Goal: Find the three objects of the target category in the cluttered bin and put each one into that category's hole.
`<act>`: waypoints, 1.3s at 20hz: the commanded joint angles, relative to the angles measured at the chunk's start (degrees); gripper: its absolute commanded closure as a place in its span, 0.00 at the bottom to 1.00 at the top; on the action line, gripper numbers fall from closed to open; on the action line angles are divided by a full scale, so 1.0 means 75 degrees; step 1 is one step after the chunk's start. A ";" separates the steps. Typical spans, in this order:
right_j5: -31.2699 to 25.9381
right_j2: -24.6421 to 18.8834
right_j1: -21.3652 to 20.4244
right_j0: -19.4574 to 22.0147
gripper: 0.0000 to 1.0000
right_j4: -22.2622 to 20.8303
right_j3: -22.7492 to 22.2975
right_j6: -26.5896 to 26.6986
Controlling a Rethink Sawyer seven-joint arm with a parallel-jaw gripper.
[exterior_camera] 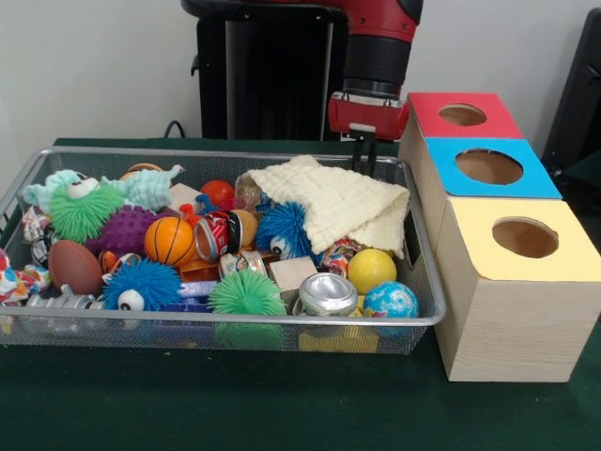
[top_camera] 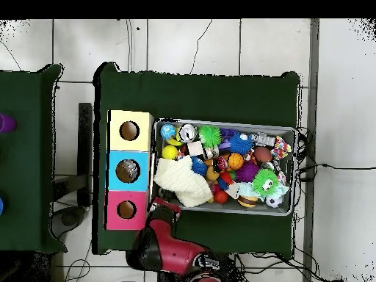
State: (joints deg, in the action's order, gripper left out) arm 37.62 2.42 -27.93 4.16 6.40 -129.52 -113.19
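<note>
I see the wire bin (exterior_camera: 427, 310) crammed with toys under a cream cloth (exterior_camera: 338, 202): basketball (exterior_camera: 169, 241), yellow ball (exterior_camera: 372, 270), crushed cans (exterior_camera: 328, 294); no label is readable. Beside it, the wooden box's (exterior_camera: 512, 334) red and yellow holes look empty; something silvery shows in the blue one. The gripper (exterior_camera: 364, 150) hangs at the bin's far rim; I cannot tell its opening.

Lower ends of black gripper (exterior_camera: 363, 150) inside rim of wire-mesh metal bin (exterior_camera: 235, 321), behind folded cream knitted cloth (exterior_camera: 340, 205); finger spacing unreadable. In overhead view, covered by red arm (top_camera: 167, 242). Toys beneath cloth hidden. Patterned soft toy (exterior_camera: 11, 278) cut by left edge. Some overhead clutter too small to identify.
</note>
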 commanded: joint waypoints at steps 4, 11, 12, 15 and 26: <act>-0.0620 -0.0797 -0.0469 0.0362 1.00 0.0237 0.0194 -0.2018; -0.1508 -0.0845 -0.1292 0.0337 1.00 0.0706 0.0128 -0.1846; -0.1545 -0.0820 -0.1293 0.0293 1.00 0.0778 0.0181 -0.1849; -0.1310 -0.0844 -0.1091 0.0215 1.00 0.1201 0.0535 -0.2145; -0.1905 -0.0815 -0.0993 0.0090 1.00 0.1883 0.1435 -0.1520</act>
State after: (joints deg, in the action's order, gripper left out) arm 28.27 0.22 -35.55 5.26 15.08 -128.01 -113.19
